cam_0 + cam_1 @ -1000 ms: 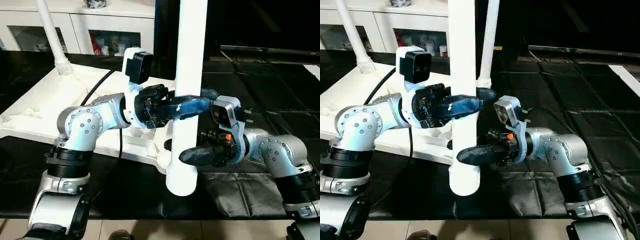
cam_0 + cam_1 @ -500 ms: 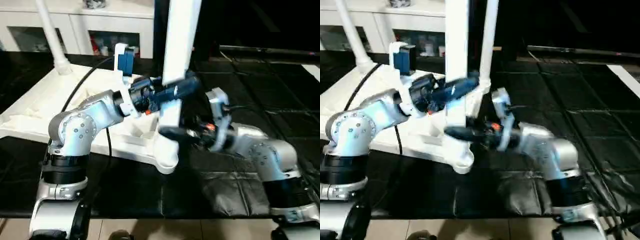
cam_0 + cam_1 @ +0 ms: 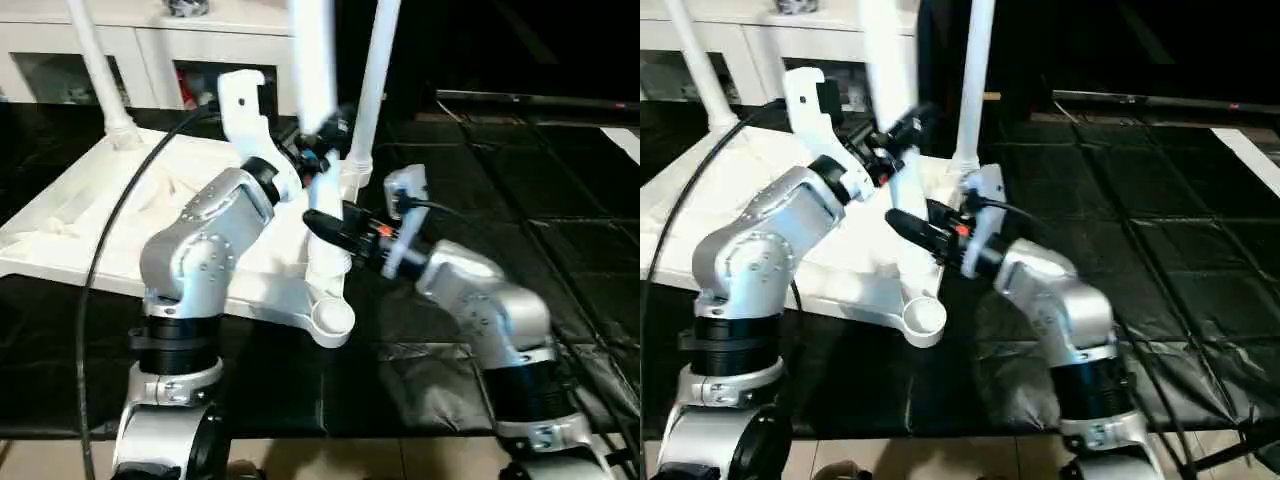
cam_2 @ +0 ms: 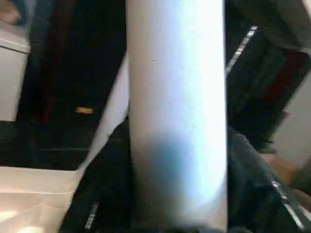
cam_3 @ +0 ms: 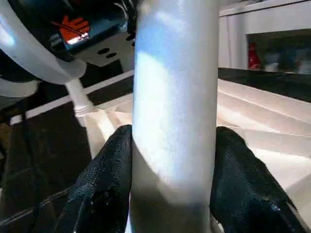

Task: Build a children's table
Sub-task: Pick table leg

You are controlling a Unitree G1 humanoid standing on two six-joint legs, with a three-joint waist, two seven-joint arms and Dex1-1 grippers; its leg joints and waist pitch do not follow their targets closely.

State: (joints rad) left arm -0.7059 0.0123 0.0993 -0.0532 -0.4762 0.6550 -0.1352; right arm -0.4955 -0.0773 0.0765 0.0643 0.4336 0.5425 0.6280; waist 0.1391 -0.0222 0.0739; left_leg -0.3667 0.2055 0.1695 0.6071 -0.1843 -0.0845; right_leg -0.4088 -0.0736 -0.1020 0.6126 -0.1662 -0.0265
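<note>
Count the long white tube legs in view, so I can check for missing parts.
3: one long white tube leg gripped by both grippers, one standing in the far corner socket, one standing at the far-left corner. Others may be hidden.

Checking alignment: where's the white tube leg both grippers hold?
In the left eye view, the white tube leg stands tilted at centre, over the white plastic tabletop's near-right corner socket, between left gripper and right gripper.

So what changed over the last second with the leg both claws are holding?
The held leg moved away from the robot and down toward the near corner socket of the tabletop, tilting a little. The left claw and right claw went with it, wrists turning, both gripping it throughout. The tabletop and its two fitted legs stayed put.
</note>
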